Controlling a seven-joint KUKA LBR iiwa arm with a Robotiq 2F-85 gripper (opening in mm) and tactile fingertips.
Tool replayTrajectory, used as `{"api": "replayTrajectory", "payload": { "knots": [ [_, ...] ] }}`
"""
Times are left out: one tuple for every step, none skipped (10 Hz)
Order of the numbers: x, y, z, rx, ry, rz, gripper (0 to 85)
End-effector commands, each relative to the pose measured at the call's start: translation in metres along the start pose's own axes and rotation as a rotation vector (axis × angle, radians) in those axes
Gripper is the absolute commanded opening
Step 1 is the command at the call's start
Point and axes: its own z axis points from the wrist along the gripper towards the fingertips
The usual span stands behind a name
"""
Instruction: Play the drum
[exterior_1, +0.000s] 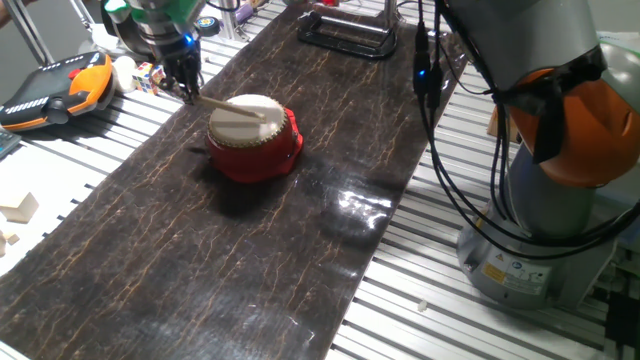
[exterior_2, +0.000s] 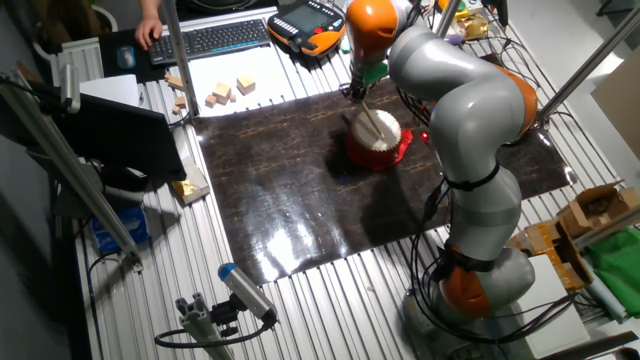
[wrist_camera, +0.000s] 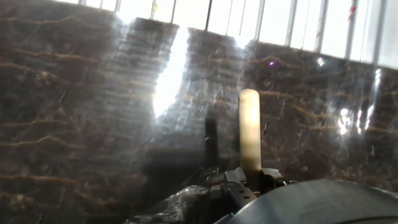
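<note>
In the hand view the pale stick (wrist_camera: 250, 130) juts toward twelve o'clock from the gripper (wrist_camera: 249, 180) clamped on it, while the drum (exterior_1: 254, 137), mid-bench, looks light, rigid, glossy-sided, best struck on its skin, not grasped.

End effector (exterior_1: 187, 88) gripping stick (exterior_1: 232, 109) over drum (exterior_1: 253, 138)

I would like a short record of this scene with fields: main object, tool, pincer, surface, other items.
main object: drum, red body, cream skin, upright on the mat
tool: wooden stick, held over the drum skin, one end in the pincer
pincer: pincer, shut on the stick, beside the drum
surface: dark marbled mat on a slatted table
other items: wooden blocks, keyboard, orange pendant
</note>
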Motion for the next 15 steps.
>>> {"api": "replayTrajectory", "payload": {
  "knots": [
    [-0.001,0.0,0.003,-0.001,-0.002,-0.001,1.3],
    [-0.001,0.0,0.005,-0.004,-0.002,-0.004,1.3],
    [-0.002,-0.001,0.007,-0.005,-0.004,-0.005,1.3],
    [-0.002,0.0,0.006,-0.014,0.002,-0.006,1.3],
    [-0.002,0.002,0.001,-0.026,0.017,0.001,1.3],
    [-0.001,0.005,-0.005,-0.028,0.029,0.01,1.0],
    [-0.001,0.009,-0.01,-0.037,0.047,0.023,1.0],
    [-0.001,0.015,-0.014,-0.051,0.066,0.037,1.0],
    [-0.001,0.02,-0.017,-0.065,0.08,0.051,1.0],
    [-0.002,0.025,-0.018,-0.074,0.09,0.064,1.0],
    [-0.002,0.031,-0.019,-0.076,0.099,0.073,1.0],
    [-0.001,0.041,-0.02,-0.079,0.104,0.093,1.0],
    [0.001,0.051,-0.02,-0.078,0.106,0.11,1.0],
    [0.003,0.059,-0.021,-0.083,0.117,0.12,1.0],
    [0.005,0.069,-0.02,-0.09,0.127,0.134,1.0]
  ]
}}
